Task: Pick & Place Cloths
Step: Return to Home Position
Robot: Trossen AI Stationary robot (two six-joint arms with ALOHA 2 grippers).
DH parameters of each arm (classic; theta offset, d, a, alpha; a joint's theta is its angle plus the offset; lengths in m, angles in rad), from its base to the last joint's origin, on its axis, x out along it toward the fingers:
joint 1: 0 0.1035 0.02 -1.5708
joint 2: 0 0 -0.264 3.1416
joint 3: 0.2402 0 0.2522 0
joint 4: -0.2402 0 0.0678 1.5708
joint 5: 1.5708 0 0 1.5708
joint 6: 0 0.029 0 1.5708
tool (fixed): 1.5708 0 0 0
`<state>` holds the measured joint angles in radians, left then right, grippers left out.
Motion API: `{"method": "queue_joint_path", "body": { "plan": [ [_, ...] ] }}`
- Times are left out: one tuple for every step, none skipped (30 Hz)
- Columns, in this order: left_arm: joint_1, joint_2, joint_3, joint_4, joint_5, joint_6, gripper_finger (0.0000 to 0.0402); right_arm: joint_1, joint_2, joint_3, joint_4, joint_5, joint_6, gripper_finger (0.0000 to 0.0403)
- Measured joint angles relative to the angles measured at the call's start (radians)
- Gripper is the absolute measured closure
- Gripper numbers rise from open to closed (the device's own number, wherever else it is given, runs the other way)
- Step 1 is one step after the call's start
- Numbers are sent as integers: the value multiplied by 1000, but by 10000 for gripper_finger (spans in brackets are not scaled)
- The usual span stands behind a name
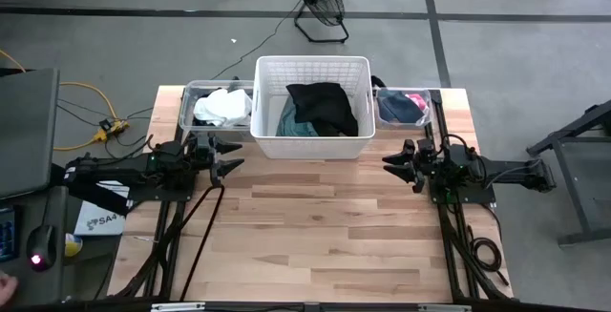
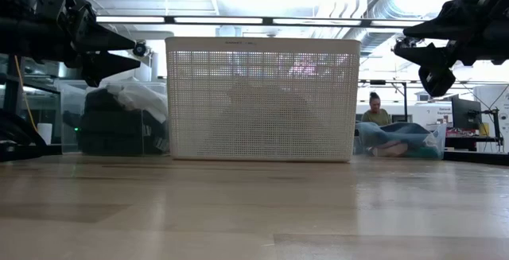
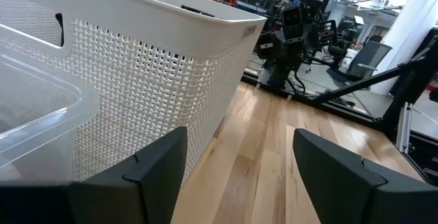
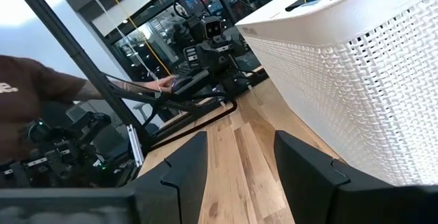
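**Wood, Plastic and Soft Cloth**

The surface [image 1: 315,236] is pale jointed wood planks, smooth with a soft sheen. The far middle basket [image 2: 262,101] is matt white plastic lattice. The left bin [image 1: 187,107] and right bin [image 1: 406,90] are clear, glossy plastic. The black cloth [image 1: 325,107] and white cloth [image 1: 224,110] look soft, matt and crumpled.

The high view looked down at a slant on the whole table [image 1: 315,226], with the basket [image 1: 312,145] at upper centre. The low view sat close at table height, facing the basket's long wall, left hand [image 2: 137,52] upper left, right hand [image 2: 400,41] upper right. The left wrist view looked along that wall to the right arm [image 3: 294,32]; the right wrist view looked to the left arm [image 4: 209,39].
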<state>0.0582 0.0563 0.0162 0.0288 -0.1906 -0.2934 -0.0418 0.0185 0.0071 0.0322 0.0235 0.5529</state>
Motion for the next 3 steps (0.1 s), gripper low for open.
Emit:
{"method": "queue_joint_path", "body": {
  "plan": [
    [0,0,0,0,0,0,139,0,0,0,0,0,0,243],
    [0,0,0,0,0,0,139,0,0,0,0,0,0,243],
    [0,0,0,0,0,0,139,0,0,0,0,0,0,243]
  ]
}}
